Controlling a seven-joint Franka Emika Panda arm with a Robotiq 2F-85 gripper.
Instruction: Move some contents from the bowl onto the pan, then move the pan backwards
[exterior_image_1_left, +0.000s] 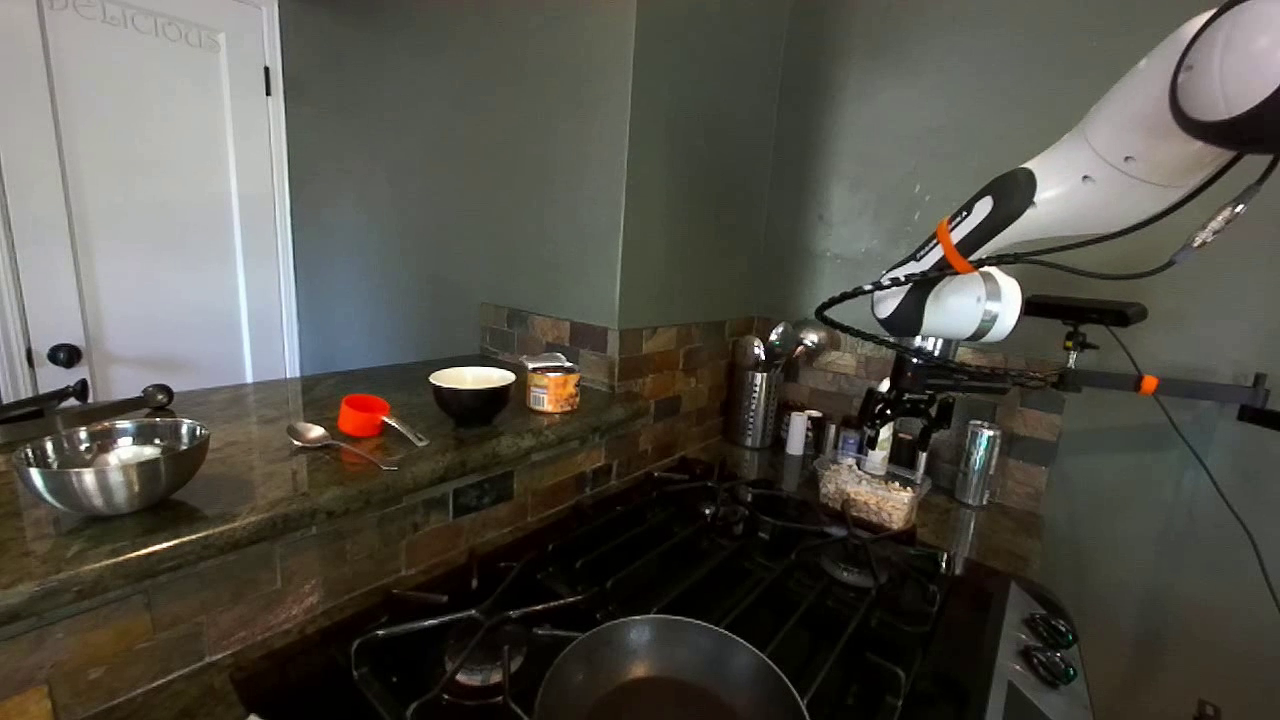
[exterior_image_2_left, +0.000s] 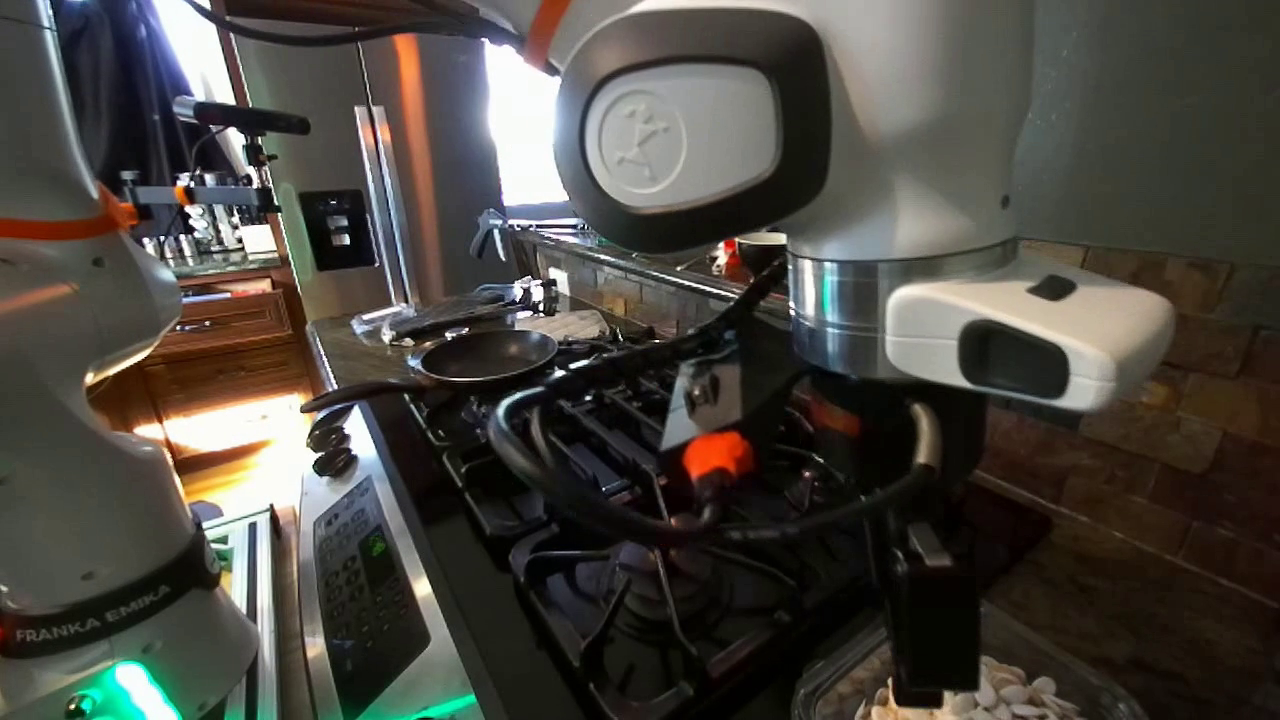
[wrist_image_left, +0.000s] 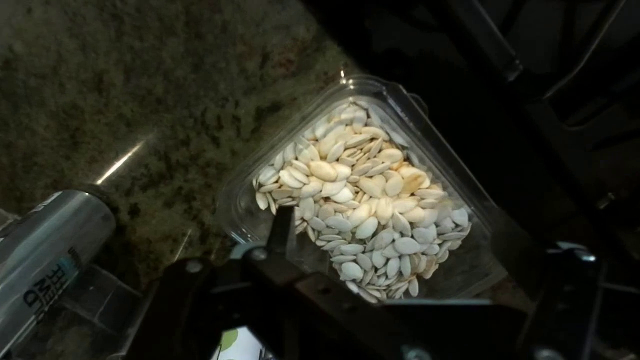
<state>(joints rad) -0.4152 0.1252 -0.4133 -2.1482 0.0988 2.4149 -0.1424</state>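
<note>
In exterior view, frying pan (exterior_image_1_left: 670, 666) sat on gas stove (exterior_image_1_left: 690, 572), plastic tub (exterior_image_1_left: 915, 502) beyond far end. In exterior view, pan's handle (exterior_image_2_left: 365, 393) faced stove knobs (exterior_image_2_left: 333, 461). In wrist view, gripper (wrist_image_left: 397, 225), spread wide, held nothing above tub's pumpkin seeds (wrist_image_left: 360, 200).

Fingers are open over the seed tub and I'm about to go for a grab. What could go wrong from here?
The seeds are loose and flat, so the fingers may catch only a few and shed some on lifting.
The fingers are spread wide over the clear tub; one could knock or drag it.
The pan sits at the other end of the stove, so dropped seeds might land on the stove.
</note>
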